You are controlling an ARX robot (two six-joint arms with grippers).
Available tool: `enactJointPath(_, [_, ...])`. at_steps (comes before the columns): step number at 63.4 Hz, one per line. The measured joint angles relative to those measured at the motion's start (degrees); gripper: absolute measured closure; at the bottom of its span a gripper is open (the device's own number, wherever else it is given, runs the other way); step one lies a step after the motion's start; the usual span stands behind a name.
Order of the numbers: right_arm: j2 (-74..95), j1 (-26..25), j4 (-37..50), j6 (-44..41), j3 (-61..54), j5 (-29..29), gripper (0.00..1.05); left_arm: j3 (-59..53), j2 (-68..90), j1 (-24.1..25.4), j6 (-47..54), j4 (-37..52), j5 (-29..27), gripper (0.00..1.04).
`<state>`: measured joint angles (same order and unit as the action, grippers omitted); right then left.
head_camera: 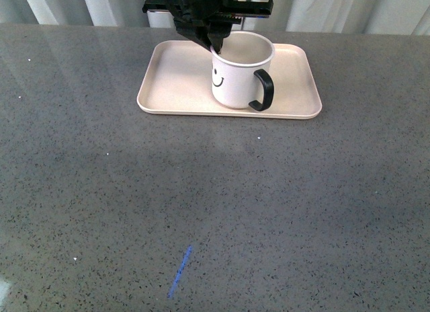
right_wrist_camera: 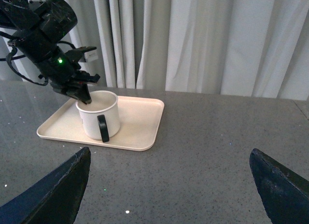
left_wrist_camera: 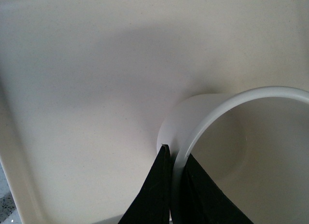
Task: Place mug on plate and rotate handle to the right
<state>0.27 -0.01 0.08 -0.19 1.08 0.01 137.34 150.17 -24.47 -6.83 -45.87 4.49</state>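
The white mug (head_camera: 236, 80) with the black smiley face stands upright on the cream-pink plate (head_camera: 176, 83) at the far middle of the table. Its black handle (head_camera: 263, 90) points to the front right. My left gripper (head_camera: 216, 48) comes from above and is shut on the mug's left rim, one finger inside and one outside; the left wrist view shows the rim (left_wrist_camera: 203, 122) pinched between the black fingers (left_wrist_camera: 154, 195). My right gripper (right_wrist_camera: 169, 185) is open and empty, well apart from the plate (right_wrist_camera: 140, 122); the mug (right_wrist_camera: 99, 119) shows there too.
The grey speckled table (head_camera: 201, 204) stretches toward me from the plate. A short blue mark (head_camera: 180, 271) lies on the near table. Grey curtains (right_wrist_camera: 217, 40) hang behind the table's far edge.
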Motion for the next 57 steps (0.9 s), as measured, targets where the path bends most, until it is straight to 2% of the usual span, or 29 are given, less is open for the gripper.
enactJointPath(35, [0.0,0.0,0.0,0.0,0.0,0.0,0.09,2.6,2.0,0.1,-0.2,-1.0,0.1,1.03])
enactJointPath(41, [0.0,0.0,0.0,0.0,0.0,0.0,0.09,2.6,2.0,0.1,-0.2,-0.9,0.3,0.85])
enactJointPath(57, [0.0,0.0,0.0,0.0,0.0,0.0,0.09,-1.0,0.0,0.2,0.2,1.8,0.4,0.48])
